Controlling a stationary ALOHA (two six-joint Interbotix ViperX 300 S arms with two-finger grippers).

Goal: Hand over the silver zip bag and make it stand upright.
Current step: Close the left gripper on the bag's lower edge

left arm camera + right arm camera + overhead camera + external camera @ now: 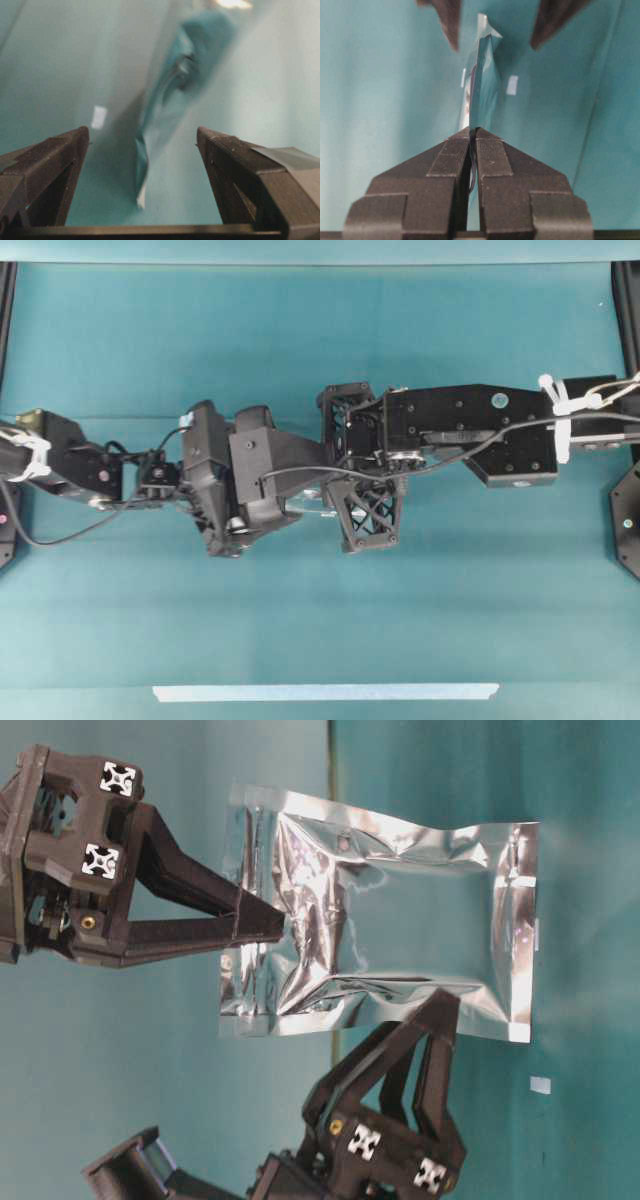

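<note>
Matte black plastic throughout. Right gripper (473, 137): wedge-shaped fingers with ribbed inner pads. Left gripper (142, 145): grey tape on one finger. Behind the jaws, open lattice frames, brass screws, white square tags with black cross markings, black cables, white zip ties.

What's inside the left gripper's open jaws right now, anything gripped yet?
Nothing gripped. The left gripper stands wide open, with the silver zip bag edge-on ahead between its fingers, untouched. The right gripper is shut on the bag's top edge. The bag's contents are hidden.
</note>
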